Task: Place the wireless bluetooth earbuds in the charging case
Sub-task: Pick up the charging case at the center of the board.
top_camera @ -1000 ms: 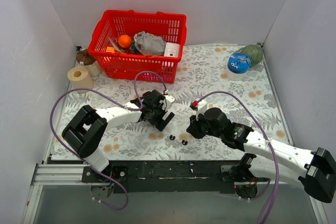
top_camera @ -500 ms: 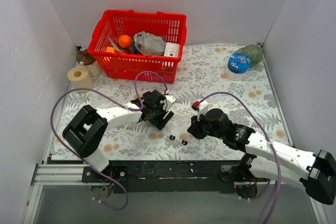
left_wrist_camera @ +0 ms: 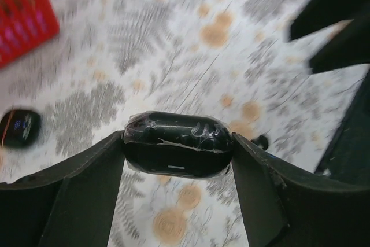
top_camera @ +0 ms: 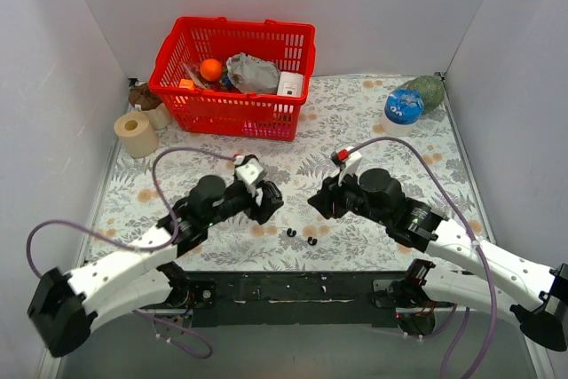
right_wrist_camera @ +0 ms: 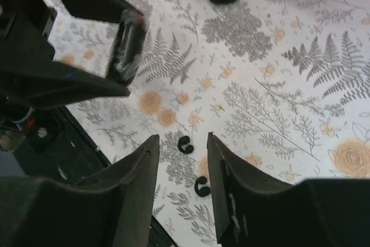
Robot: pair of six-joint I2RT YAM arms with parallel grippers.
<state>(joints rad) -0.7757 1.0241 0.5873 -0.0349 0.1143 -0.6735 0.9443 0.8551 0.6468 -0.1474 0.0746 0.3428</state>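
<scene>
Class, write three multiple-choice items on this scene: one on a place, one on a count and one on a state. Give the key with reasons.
1. The earbuds lie:
A. on the table
B. in a bowl
C. on a shelf

2. How many earbuds show?
A. one
B. two
C. four

3. The left gripper is:
A. open and empty
B. shut on an earbud
C. shut on a black piece

Key:
1 A: both lie on the table's floral cloth, between the arms.
2 B: the top and right wrist views each show two.
3 C: in the left wrist view, the fingers press on the piece's ends.
</scene>
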